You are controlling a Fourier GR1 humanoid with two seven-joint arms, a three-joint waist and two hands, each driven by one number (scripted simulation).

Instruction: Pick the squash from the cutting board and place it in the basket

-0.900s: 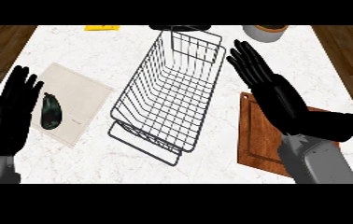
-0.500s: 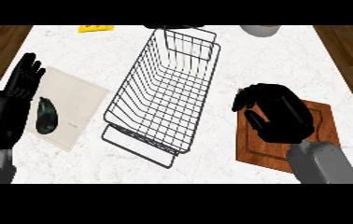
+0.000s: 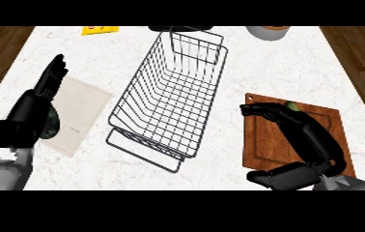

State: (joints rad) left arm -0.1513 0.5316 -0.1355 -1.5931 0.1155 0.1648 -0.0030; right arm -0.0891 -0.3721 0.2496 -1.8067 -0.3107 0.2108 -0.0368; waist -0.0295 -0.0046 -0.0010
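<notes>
Squash (image 3: 290,105), 3 o'clock of basket (image 3: 171,95), seemingly cupped under curled right hand (image 3: 303,132), liable to slip and roll off board (image 3: 260,151) if lifted half-caught.

Squash nearly all hidden, far things clipped at the edge
Only a green sliver of the squash (image 3: 290,105) shows past the right hand (image 3: 303,132), whose fingers (image 3: 260,111) curl over it on the cutting board (image 3: 322,116); its shape cannot be told. The left hand (image 3: 32,112), fingers straight, covers part of a dark green thing (image 3: 52,125) on a pale mat (image 3: 82,105); what it is cannot be told. At the far side of the bench (image 3: 85,52) the view's upper edge cuts off a yellow thing (image 3: 98,30), a dark thing (image 3: 184,28) and a round grey vessel (image 3: 269,32). The left forearm (image 3: 10,170) and right forearm (image 3: 347,183) run out at the lower corners
</notes>
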